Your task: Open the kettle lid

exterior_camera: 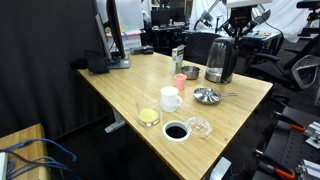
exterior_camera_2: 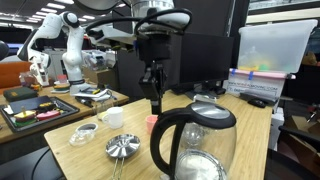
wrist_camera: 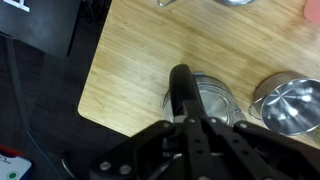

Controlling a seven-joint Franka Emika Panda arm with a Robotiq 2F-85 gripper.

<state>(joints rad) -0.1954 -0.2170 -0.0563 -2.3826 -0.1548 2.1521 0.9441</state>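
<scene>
Wooden tabletop [exterior_camera: 130, 85], kettle [exterior_camera: 220, 62] upright near one corner, close to the edge, kettle lid [wrist_camera: 215, 98] down; gripper [exterior_camera_2: 155, 108] hangs just above it, jaws apparently pressed together on nothing, probably to prod the lid's release.

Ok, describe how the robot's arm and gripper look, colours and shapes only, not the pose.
The white robot arm has rounded, smooth segments with darker joints. At its end sits the black Robotiq gripper, a blocky body narrowing to slim dark fingers. The wrist view shows its black linkage bars. Black cables loop over the arm near the gripper; no markings are clear enough to make out.
</scene>
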